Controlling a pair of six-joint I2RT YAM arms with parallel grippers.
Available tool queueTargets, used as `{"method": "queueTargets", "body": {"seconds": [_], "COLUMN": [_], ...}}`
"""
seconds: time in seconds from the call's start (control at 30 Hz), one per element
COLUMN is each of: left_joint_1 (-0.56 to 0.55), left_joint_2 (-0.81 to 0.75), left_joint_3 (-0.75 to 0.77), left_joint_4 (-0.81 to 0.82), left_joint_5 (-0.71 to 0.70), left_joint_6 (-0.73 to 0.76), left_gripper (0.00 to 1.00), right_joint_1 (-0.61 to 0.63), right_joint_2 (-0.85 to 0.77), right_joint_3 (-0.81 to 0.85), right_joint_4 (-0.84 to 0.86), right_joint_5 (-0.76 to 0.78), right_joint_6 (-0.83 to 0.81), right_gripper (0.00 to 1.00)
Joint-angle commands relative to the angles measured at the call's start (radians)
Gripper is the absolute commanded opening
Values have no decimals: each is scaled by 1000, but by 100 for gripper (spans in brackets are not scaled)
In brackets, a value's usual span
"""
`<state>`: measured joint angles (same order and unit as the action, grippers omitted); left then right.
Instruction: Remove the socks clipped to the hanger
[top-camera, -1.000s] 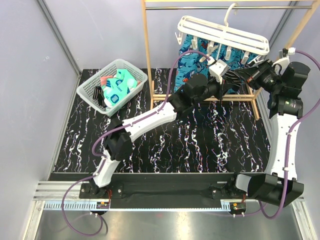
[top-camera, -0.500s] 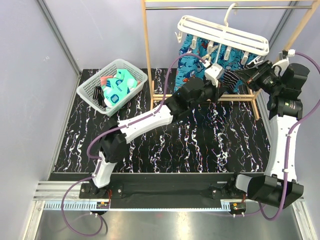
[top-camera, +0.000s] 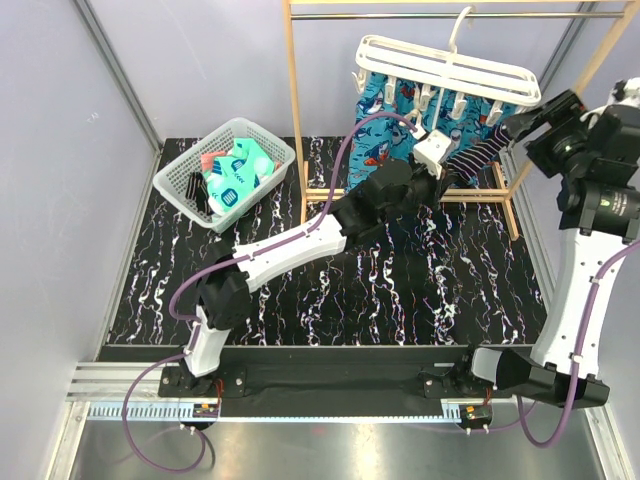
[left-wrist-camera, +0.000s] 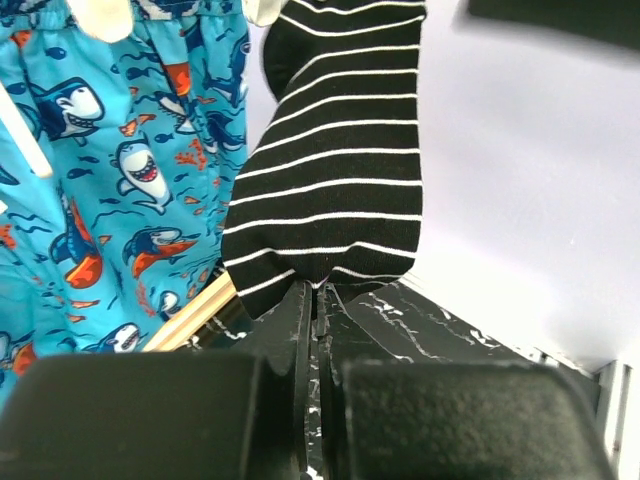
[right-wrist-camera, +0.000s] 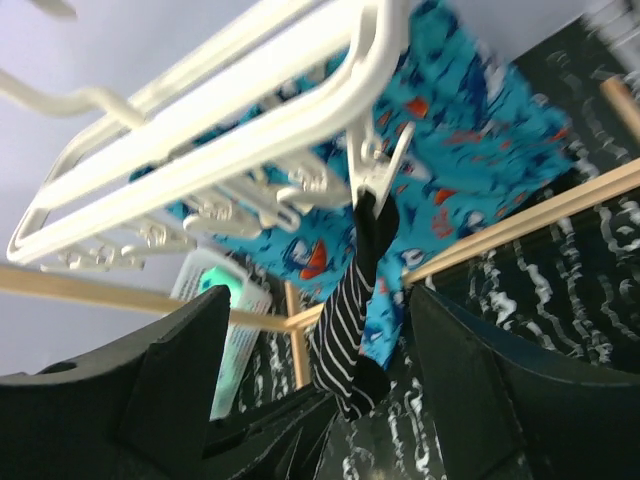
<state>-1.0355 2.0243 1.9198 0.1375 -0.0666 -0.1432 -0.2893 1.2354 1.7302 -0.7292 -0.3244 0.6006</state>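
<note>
Black sock (top-camera: 478, 155) with thin white cross-stripes, hanging from the white slatted hanger (top-camera: 450, 65) on the wooden rack (top-camera: 293, 110). Its dark upper end is pinched in a white clip (right-wrist-camera: 378, 165) at the hanger's right-hand edge; the body runs slantwise down and to the left, drawn straight. The left gripper (left-wrist-camera: 312, 295) is clenched on the lower end of the sock, with the fingers pressed together and the striped edge caught at their tips. The right gripper (right-wrist-camera: 318, 293) is released: its fingers stand wide apart, below the clip and to either side of the hanging sock, touching neither. A blue shark-print cloth (left-wrist-camera: 120, 180) hangs just behind and beside the sock. Teal and coral socks (top-camera: 235, 170) lie heaped in the white mesh basket (top-camera: 195, 150) at the table's far left, well apart from the hanger.
</note>
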Motion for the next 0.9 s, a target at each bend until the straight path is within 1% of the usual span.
{"method": "queueTargets", "body": {"seconds": [0.0, 0.1, 0.17, 0.27, 0.37, 0.5, 0.57, 0.63, 0.7, 0.87], "left_joint_1": [-9, -15, -23, -29, -29, -32, -35, -37, -38, -40], "left_joint_2": [-22, -19, -15, -15, -12, 1, 4, 8, 10, 17], "left_joint_3": [35, 38, 41, 44, 45, 56, 58, 58, 64, 79], "left_joint_4": [31, 30, 30, 31, 42, 40, 40, 42, 39, 36], "left_joint_5": [-53, -58, -62, -68, -70, -73, -76, -76, -78, -82], "left_joint_6": [39, 47, 57, 68, 68, 73, 77, 77, 80, 86], "left_gripper": [0, 0, 0, 0, 0, 0, 0, 0, 0, 0], "right_joint_1": [4, 3, 2, 2, 3, 2, 3, 4, 4, 4], "right_joint_2": [57, 129, 168, 217, 223, 231, 228, 228, 216, 177], "right_joint_3": [139, 241, 302, 344, 325, 321, 304, 295, 275, 200], "right_joint_4": [-116, -156, -171, -182, -145, -141, -118, -99, -90, 2], "right_joint_5": [203, 265, 263, 255, 222, 216, 209, 203, 189, 150], "right_joint_6": [-74, -107, -142, -156, -144, -116, -113, -113, -104, -76], "right_gripper": [80, 81, 77, 72, 69, 62, 61, 57, 56, 55]}}
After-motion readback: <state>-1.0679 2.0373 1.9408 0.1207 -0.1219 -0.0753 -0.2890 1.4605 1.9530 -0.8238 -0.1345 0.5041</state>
